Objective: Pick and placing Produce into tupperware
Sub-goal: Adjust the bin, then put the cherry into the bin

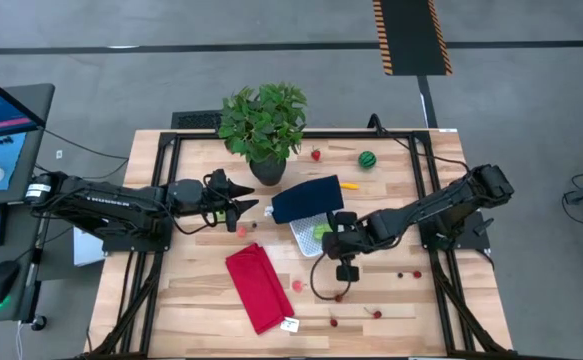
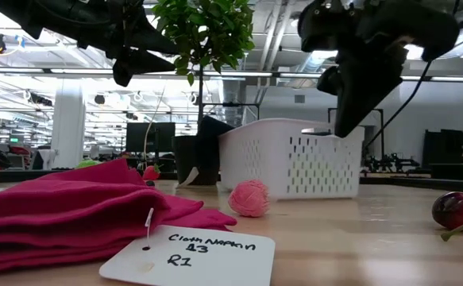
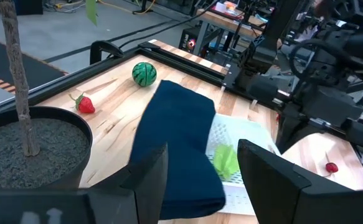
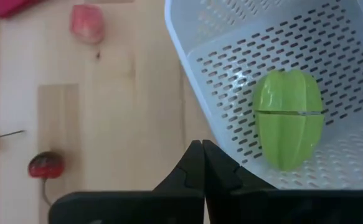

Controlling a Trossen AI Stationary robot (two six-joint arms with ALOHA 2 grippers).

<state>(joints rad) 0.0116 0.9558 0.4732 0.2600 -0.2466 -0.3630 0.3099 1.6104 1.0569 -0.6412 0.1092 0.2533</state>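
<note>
The white perforated tupperware [image 1: 309, 233] sits mid-table with a green ribbed toy fruit [image 4: 289, 118] lying inside it. A navy cloth [image 1: 308, 198] lies tilted over its far rim. My right gripper [image 4: 202, 155] is shut and holds nothing. It points steeply down just beside the tupperware's rim, on its near right side [image 1: 346, 268]. My left gripper [image 3: 203, 168] stands open, roughly level, left of the navy cloth [image 1: 246, 208]. More produce lies loose: a striped green ball [image 1: 368, 159], a strawberry [image 1: 316, 155], an orange piece [image 1: 349, 185] and small red berries [image 1: 376, 313].
A leafy potted plant [image 1: 264, 125] stands at the far edge. A red folded cloth [image 1: 259, 287] with a white tag [image 2: 191, 254] lies near the front. A pink piece [image 2: 249, 198] lies on the wood beside the cloth. Dark frame rails [image 1: 426, 190] border both sides.
</note>
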